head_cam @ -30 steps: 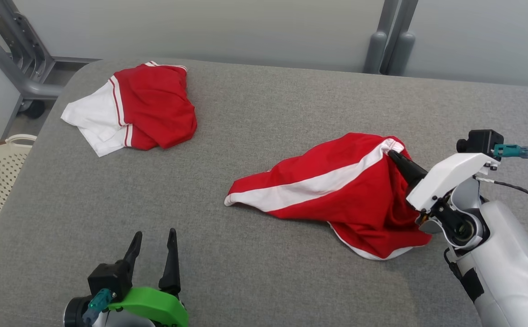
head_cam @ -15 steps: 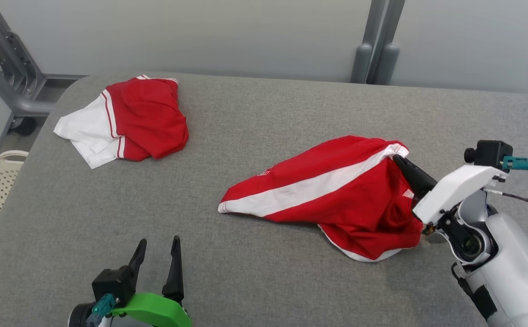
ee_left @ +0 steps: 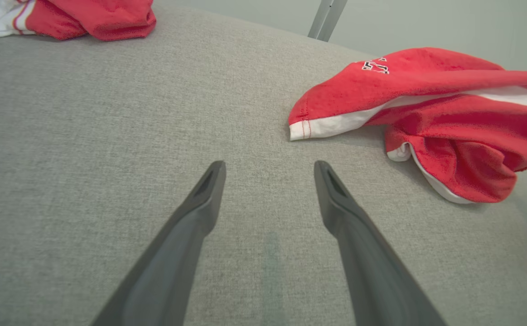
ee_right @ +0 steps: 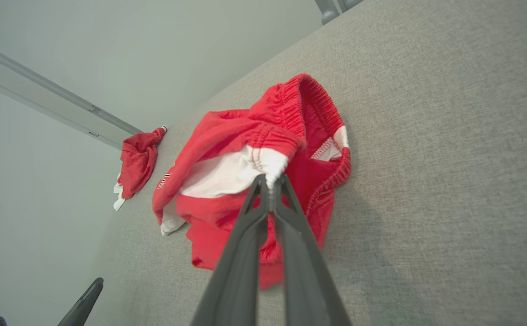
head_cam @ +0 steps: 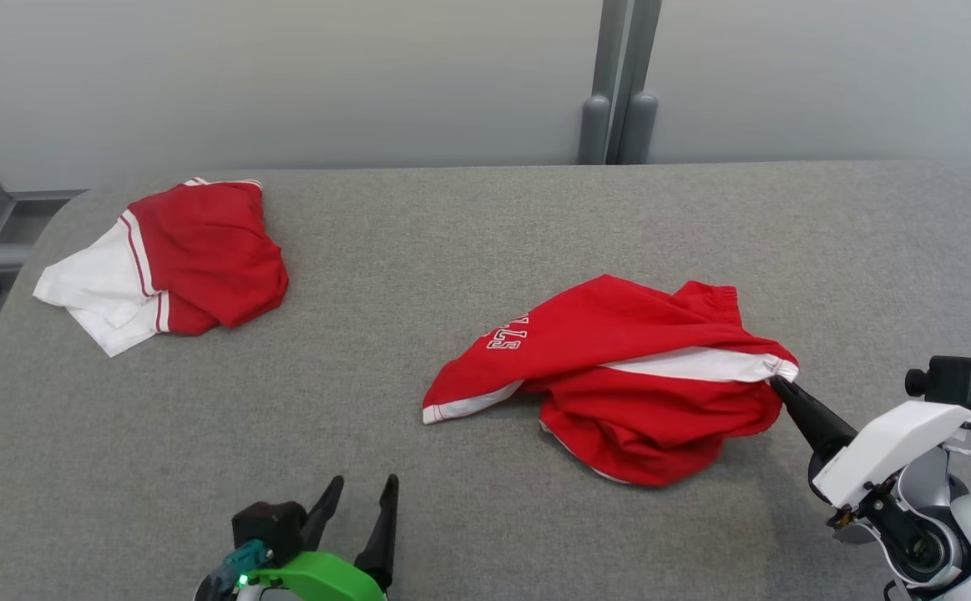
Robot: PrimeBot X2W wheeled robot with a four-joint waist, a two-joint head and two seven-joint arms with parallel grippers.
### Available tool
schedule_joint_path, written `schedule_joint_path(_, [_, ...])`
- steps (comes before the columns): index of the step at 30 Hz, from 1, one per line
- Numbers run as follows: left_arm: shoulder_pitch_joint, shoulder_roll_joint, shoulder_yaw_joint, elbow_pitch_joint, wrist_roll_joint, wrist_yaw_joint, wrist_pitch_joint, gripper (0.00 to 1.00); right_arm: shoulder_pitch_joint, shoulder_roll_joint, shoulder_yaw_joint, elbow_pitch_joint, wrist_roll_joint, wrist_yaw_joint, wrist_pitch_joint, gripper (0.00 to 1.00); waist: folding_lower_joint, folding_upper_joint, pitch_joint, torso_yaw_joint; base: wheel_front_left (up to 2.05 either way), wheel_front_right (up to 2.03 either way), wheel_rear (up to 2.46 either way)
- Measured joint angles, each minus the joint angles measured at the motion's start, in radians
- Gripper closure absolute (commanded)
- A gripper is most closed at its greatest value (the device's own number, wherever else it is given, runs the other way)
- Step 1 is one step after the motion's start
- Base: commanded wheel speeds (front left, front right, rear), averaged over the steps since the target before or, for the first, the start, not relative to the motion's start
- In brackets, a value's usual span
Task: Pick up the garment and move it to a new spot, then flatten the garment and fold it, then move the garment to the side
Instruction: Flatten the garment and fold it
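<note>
Right hand [head_cam: 776, 381] clamped on red shorts [head_cam: 619, 376] by the waistband, mid-right of the grey counter [head_cam: 452, 234], left hand [head_cam: 364, 479] open and empty at the near edge

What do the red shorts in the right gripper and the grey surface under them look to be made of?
The red shorts look like a soft matte knit, perhaps fleece or terry cotton: fuzzy nap in the left wrist view, gathered elastic waistband, limp drape. The grey surface looks like matte woven upholstery fabric: fine heathered weave, with a rounded, seemingly padded corner.
</note>
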State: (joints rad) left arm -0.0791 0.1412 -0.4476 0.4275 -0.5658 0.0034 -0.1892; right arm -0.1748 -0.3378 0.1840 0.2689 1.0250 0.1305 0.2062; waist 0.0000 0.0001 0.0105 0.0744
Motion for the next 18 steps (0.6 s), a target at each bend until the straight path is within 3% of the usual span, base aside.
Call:
schedule_joint_path(8, [-0.141, -0.054, -0.071, 0.171, -0.014, -0.082, 0.044, 0.00, 0.000, 0.027, -0.022, 0.005, -0.017, 0.000, 0.008, 1.00, 0.0000, 0.0000, 0.023, -0.030, 0.00, 0.00, 0.00])
schedule_joint_path(18, [-0.318, -0.089, -0.108, 0.447, -0.059, -0.099, -0.008, 0.00, -0.044, 0.053, -0.023, 0.009, -0.036, 0.000, 0.011, 1.00, 0.0000, 0.0000, 0.061, -0.059, 0.00, 0.00, 0.00])
